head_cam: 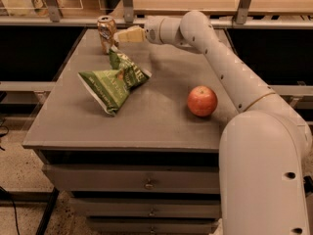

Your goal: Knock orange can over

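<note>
Toward the upper left of the frame, near the far edge of the grey desk, the orange can stands on its base with its silver top rim showing; it looks close to upright, though a slight lean cannot be ruled out. Directly to the right of the can, level with its upper half, is the pale beige pincer, whose tip is against or just beside the can's side; whether they actually touch cannot be told, nor whether the pincer is apart or together. Behind the pincer, the white arm runs rightward from the wrist, bends at an elbow near the top centre, and slopes down to the bulky white robot body filling the lower right corner. Just below the can, a crumpled green chip bag lies flat on the desk, its upper corner near the can's base. Well apart from both, right of centre, a round red-orange apple sits on the desk beside the lower arm. Beneath the desktop, at the bottom of the frame, stacked drawers with small metal pulls face the camera.
</note>
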You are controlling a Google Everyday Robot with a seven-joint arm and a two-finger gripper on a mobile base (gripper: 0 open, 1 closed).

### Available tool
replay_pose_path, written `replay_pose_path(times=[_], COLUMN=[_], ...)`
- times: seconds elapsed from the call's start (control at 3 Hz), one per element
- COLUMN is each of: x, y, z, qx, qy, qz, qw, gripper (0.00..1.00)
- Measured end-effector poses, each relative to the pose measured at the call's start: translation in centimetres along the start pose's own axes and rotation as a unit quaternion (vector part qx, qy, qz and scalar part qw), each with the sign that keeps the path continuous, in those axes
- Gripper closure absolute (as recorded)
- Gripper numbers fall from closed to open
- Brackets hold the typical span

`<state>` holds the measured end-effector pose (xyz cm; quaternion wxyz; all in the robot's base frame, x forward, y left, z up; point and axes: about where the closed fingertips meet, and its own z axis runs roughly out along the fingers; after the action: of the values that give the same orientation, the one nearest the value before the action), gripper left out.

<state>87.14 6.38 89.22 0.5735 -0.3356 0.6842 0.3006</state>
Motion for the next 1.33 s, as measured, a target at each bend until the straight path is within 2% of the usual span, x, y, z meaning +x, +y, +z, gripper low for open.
replay_pose_path(times=[0.67,1.0,1.33], x=[0.0,-0.6,-0.7], y=[0.1,1.1,1.2], z=[0.5,2.1,2.2], qx=[-0.007,-0.028,-0.030], qy=[-0.009,-0.008,-0.009], qz=[0.004,-0.002,-0.003], qw=[0.9999,0.9996,0.9995], gripper=[0.00,0.00,0.00])
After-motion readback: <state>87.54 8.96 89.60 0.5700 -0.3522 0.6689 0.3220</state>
